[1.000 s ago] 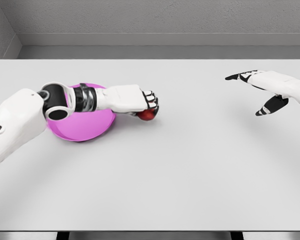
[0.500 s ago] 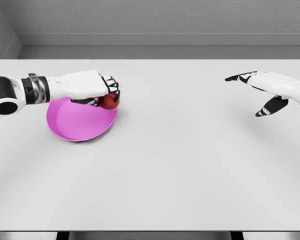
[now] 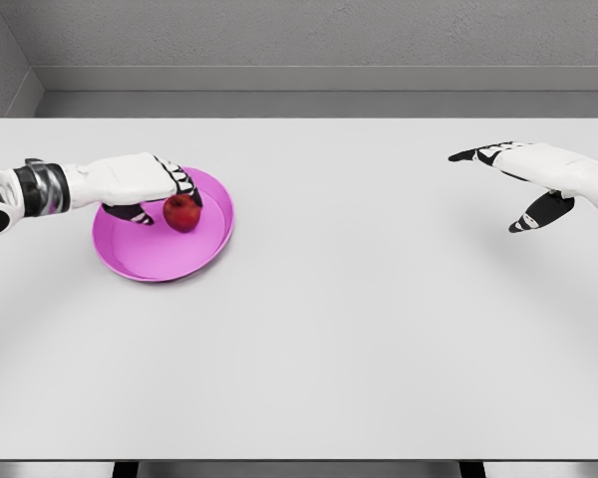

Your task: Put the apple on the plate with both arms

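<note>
Your left hand (image 3: 140,181) sits over the upper-left part of the pink plate (image 3: 149,261), and the apple (image 3: 181,212) lies just off its fingers (image 3: 184,183), toward four o'clock from the knuckles. The apple shows whole and round, resting inside the plate a little toward the three o'clock rim. The fingers look loosened and part-spread above it, dark tips pointing down toward the fruit. You cannot tell for certain from this view whether a fingertip touches the skin, but nothing is wrapped round the apple, so treat it as released.

That is the relation your next move turns on: the fruit is to the right of and below the palm, so draw the hand back toward nine o'clock, along the line the forearm comes in on, and lift clear before you sweep. A pull toward three o'clock would likely nudge the apple toward the rim, and being round it has no long axis to steady it.

Your right hand (image 3: 538,174) hovers well apart at the three o'clock side of the bench (image 3: 379,349), fingers spread, holding nothing. It is far the more distant hand. Judged from how things lie, the placing looks done.
</note>
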